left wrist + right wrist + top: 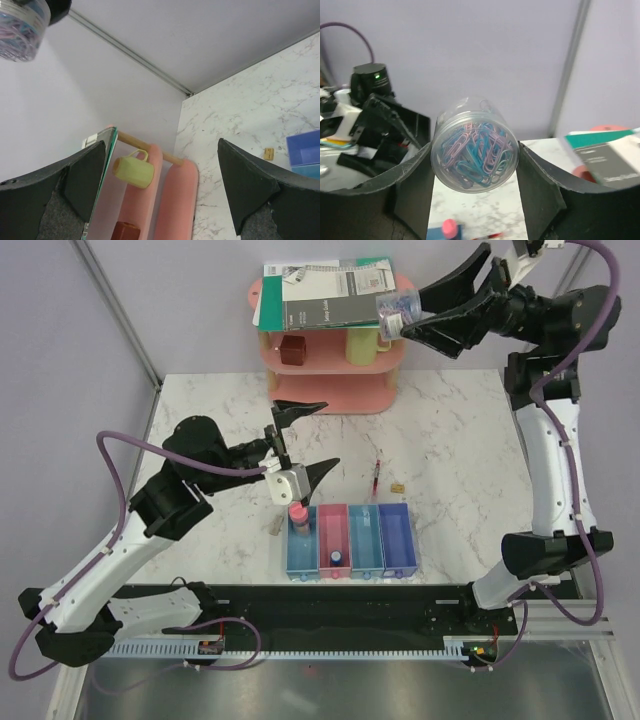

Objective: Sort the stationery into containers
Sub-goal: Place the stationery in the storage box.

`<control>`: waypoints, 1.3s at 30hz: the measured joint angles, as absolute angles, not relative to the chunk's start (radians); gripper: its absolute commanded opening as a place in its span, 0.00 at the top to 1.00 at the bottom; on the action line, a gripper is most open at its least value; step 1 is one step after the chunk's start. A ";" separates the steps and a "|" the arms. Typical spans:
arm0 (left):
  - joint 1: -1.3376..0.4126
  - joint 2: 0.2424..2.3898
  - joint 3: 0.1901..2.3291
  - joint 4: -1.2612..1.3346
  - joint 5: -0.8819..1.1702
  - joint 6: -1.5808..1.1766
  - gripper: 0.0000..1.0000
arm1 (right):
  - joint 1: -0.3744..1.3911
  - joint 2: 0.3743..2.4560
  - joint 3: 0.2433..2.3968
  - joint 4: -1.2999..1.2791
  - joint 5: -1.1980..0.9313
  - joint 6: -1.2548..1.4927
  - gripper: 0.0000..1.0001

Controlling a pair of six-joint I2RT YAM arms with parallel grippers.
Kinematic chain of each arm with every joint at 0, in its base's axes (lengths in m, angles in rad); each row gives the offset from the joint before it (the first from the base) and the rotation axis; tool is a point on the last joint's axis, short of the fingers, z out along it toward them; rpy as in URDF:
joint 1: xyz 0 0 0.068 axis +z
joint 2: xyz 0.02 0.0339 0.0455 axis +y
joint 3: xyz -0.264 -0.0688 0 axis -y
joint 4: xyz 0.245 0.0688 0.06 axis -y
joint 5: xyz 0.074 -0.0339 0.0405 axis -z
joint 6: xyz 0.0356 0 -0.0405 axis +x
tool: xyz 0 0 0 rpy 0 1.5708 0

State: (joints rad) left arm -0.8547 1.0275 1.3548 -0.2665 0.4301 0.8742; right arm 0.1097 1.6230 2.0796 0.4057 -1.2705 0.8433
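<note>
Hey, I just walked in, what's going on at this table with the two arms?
Two arms are sorting stationery into a row of four trays. The right gripper holds a clear tub of paper clips raised near the pink shelf rack. The left gripper hangs wide open and empty near the trays. A pink cylinder stands in the blue tray; a red pen and a small tan block lie loose on the table.

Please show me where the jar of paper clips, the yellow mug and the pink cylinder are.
jar of paper clips (475, 150): right wrist view, its clear round face.
yellow mug (134, 171): left wrist view, its side wall.
pink cylinder (298, 513): top external view, its top end.
</note>
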 measured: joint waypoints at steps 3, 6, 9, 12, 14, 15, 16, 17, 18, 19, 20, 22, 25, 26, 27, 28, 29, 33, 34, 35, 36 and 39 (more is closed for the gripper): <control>-0.855 1.047 1.376 -0.271 0.429 0.892 0.00 | 0.101 1.576 2.128 0.191 -1.172 0.637 1.00; -0.855 1.052 1.382 -0.281 0.418 0.909 0.00 | 0.101 1.536 2.135 -0.021 -1.031 0.423 1.00; -0.856 1.054 1.382 -0.292 0.376 0.917 0.00 | 0.108 1.535 2.135 -0.233 -0.872 0.223 1.00; -0.858 1.054 1.381 -0.313 0.302 0.918 0.00 | 0.135 1.555 2.093 -0.424 -0.699 0.013 1.00; -0.858 1.054 1.381 -0.338 0.239 0.915 0.00 | 0.178 1.559 2.008 -0.525 -0.578 -0.109 1.00; -0.857 1.054 1.381 -0.355 0.208 0.908 0.00 | 0.207 1.559 1.950 -0.560 -0.510 -0.169 1.00; -0.855 1.054 1.381 -0.369 0.187 0.900 0.00 | 0.239 1.559 1.902 -0.598 -0.456 -0.216 1.00; -0.848 1.054 1.380 -0.392 0.163 0.887 0.00 | 0.278 1.565 1.845 -0.646 -0.393 -0.270 1.00; -0.840 1.054 1.378 -0.409 0.154 0.875 0.00 | 0.304 1.570 1.820 -0.680 -0.360 -0.302 1.00; -0.826 1.054 1.378 -0.440 0.148 0.857 0.00 | 0.342 1.586 1.803 -0.738 -0.320 -0.347 1.00; -0.814 1.054 1.379 -0.464 0.144 0.846 0.00 | 0.364 1.599 1.802 -0.771 -0.300 -0.373 1.00; -0.767 1.054 1.379 -0.529 0.150 0.809 0.00 | 0.416 1.621 1.808 -0.830 -0.261 -0.432 1.00; -0.689 1.057 1.382 -0.606 0.169 0.764 0.00 | 0.479 1.640 1.832 -0.901 -0.241 -0.492 1.00; -0.661 1.058 1.383 -0.628 0.176 0.748 0.00 | 0.496 1.640 1.832 -0.914 -0.238 -0.506 1.00; -0.630 1.059 1.383 -0.647 0.183 0.732 0.00 | 0.521 1.640 1.832 -0.927 -0.238 -0.521 1.00; -0.603 1.060 1.383 -0.664 0.189 0.717 0.00 | 0.535 1.640 1.829 -0.931 -0.239 -0.529 1.00; -0.565 1.060 1.383 -0.678 0.202 0.697 0.00 | 0.554 1.638 1.817 -0.934 -0.242 -0.537 1.00; -0.463 1.059 1.382 -0.710 0.251 0.636 0.00 | 0.617 1.618 1.698 -0.919 -0.256 -0.546 1.00; -0.448 1.059 1.380 -0.712 0.263 0.625 0.00 | 0.631 1.616 1.665 -0.912 -0.256 -0.546 1.00; -0.424 1.057 1.374 -0.711 0.280 0.606 0.00 | 0.653 1.613 1.612 -0.896 -0.254 -0.545 1.00; -0.410 1.055 1.367 -0.713 0.292 0.596 0.00 | 0.675 1.613 1.568 -0.889 -0.250 -0.543 1.00; -0.350 1.048 1.334 -0.717 0.339 0.564 0.00 | 0.749 1.613 1.457 -0.874 -0.234 -0.535 1.00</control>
